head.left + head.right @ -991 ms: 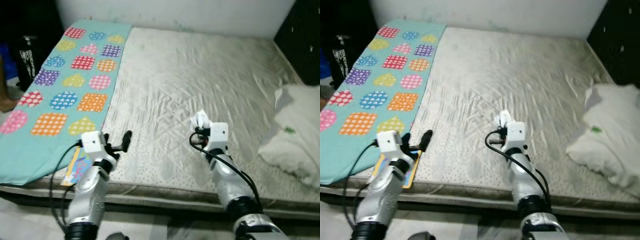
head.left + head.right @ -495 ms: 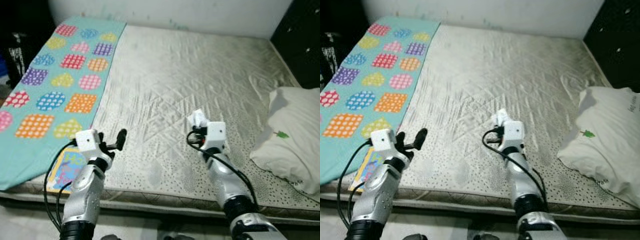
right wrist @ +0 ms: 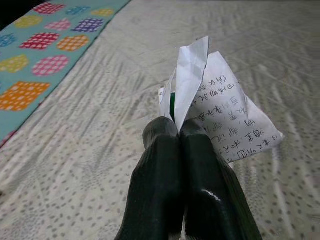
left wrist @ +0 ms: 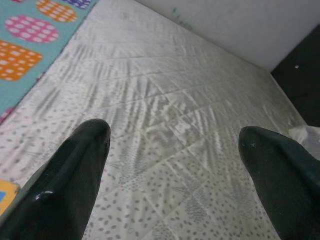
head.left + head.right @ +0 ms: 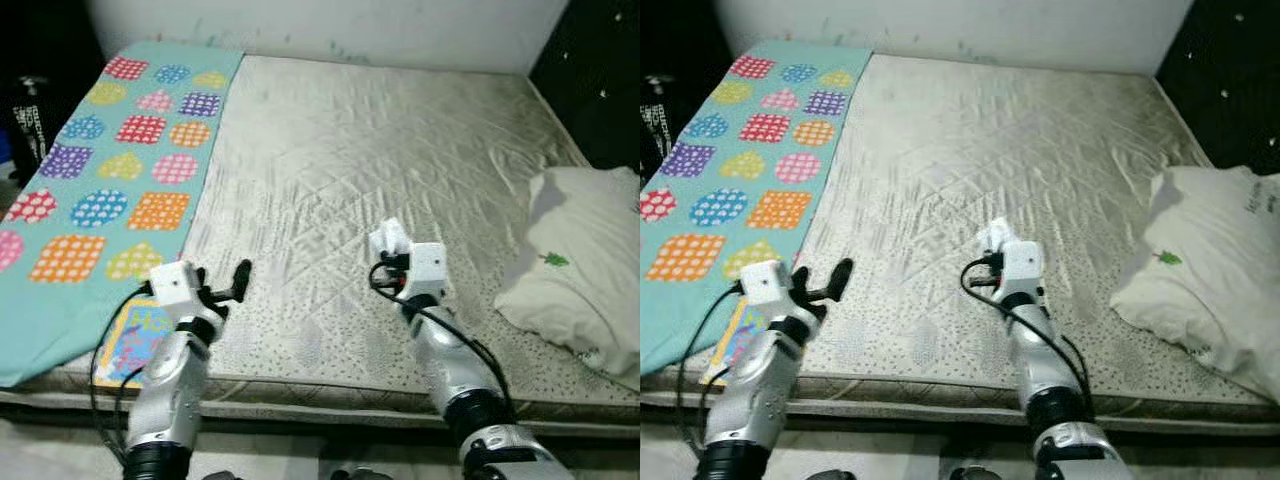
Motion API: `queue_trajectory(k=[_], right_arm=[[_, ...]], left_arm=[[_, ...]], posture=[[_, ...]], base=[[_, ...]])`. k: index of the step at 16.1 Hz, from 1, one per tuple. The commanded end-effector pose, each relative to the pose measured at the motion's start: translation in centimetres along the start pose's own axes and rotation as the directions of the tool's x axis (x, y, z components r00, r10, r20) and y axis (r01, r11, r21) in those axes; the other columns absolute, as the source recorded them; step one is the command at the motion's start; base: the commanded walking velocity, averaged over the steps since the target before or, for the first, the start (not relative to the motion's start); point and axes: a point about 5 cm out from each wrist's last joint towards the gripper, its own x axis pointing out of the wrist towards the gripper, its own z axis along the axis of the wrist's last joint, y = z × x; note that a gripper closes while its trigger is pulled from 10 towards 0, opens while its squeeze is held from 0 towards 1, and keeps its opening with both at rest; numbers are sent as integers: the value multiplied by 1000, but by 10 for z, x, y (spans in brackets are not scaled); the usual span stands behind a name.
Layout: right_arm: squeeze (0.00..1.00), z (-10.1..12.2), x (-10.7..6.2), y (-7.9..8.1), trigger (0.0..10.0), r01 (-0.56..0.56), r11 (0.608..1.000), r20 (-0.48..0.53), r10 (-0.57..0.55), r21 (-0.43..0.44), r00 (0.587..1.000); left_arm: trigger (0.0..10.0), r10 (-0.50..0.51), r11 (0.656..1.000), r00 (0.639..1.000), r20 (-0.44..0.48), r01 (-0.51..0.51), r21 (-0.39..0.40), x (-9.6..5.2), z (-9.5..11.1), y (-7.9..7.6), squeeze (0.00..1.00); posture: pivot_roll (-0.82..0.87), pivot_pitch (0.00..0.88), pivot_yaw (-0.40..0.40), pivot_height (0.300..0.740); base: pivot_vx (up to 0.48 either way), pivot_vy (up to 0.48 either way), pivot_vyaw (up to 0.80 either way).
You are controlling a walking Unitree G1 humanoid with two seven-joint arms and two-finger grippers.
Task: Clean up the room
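Note:
My right gripper (image 5: 393, 248) is shut on a crumpled white paper with handwriting (image 3: 215, 117), held above the mattress (image 5: 400, 150) near its front middle. In the head view the paper (image 5: 388, 239) shows as a small white wad at the fingertips. My left gripper (image 5: 238, 282) stands open over the mattress's front left part, with nothing between its black fingers (image 4: 75, 170). A colourful children's book (image 5: 132, 331) lies at the front left edge, partly on the blanket and behind my left arm.
A teal blanket with bright dotted shapes (image 5: 110, 160) covers the bed's left strip. A white pillow (image 5: 585, 270) lies at the right edge. A white wall runs behind the bed, dark furniture (image 5: 595, 60) stands at the far right, and a dark object (image 5: 25, 105) at the left.
The camera has shifted, so the whole scene slid a little. Both arms keep about the same pose, and the right gripper still holds the paper.

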Motion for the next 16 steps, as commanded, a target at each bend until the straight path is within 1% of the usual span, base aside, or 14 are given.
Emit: queue_trajectory(k=[1, 2, 5, 16], right_arm=[[0, -3, 0, 2, 10000, -1, 1000, -17, 2, 9, 1000], [0, -3, 0, 2, 10000, -2, 1000, -17, 2, 9, 1000], [0, -3, 0, 3, 10000, -5, 1000, -22, 5, 11, 1000], [0, -4, 0, 3, 10000, -13, 1000, -27, 13, 3, 1000]], left_arm=[[10000, 15, 1000, 1000, -13, -15, 4, -1, -1, 5, 0], [10000, 16, 1000, 1000, -13, -16, 4, -1, -1, 5, 0], [10000, 17, 1000, 1000, -13, -17, 4, -1, -1, 5, 0], [10000, 18, 1000, 1000, -16, -18, 8, -1, -2, 5, 0]], posture=[[59, 151, -62, 740], [59, 151, -62, 740], [59, 148, -61, 740], [60, 139, -62, 740]], base=[[0, 285, 0], [0, 285, 0], [0, 289, -683], [0, 301, 0]])
